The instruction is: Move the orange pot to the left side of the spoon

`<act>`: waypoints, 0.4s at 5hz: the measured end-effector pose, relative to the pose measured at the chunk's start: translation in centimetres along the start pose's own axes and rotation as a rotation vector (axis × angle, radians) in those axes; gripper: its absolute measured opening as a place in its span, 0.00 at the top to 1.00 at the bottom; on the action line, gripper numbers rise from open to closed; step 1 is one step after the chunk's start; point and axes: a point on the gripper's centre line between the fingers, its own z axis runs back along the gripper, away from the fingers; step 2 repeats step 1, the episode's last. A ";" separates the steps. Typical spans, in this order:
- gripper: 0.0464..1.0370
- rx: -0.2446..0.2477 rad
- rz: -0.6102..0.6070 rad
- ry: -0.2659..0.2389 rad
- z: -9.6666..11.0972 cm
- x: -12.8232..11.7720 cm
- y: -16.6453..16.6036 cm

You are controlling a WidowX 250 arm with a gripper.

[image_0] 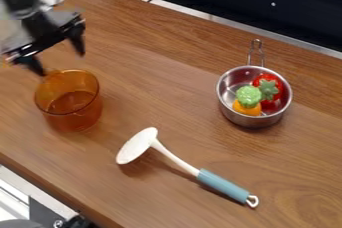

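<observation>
Hanging at the far left with its fingers spread apart, the tool [57, 56] grips nothing, one fingertip close to the orange pot [70, 109]'s far rim; whether they touch I cannot tell. The pot stands upright on the desk [174, 67], left of the spoon [189, 165], so the placement looks met, and the open fingers would suit letting go. The spoon's head points towards the pot, its handle to the near right, leaving room between them.

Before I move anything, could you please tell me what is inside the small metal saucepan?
The metal saucepan holds a red toy vegetable and an orange one, both green-topped; they hide the pan floor beneath them.
</observation>
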 end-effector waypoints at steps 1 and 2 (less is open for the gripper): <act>0.04 0.017 0.076 -0.044 -0.9 -0.6 -3.5; 0.04 0.017 0.076 -0.044 -0.9 -0.6 -3.5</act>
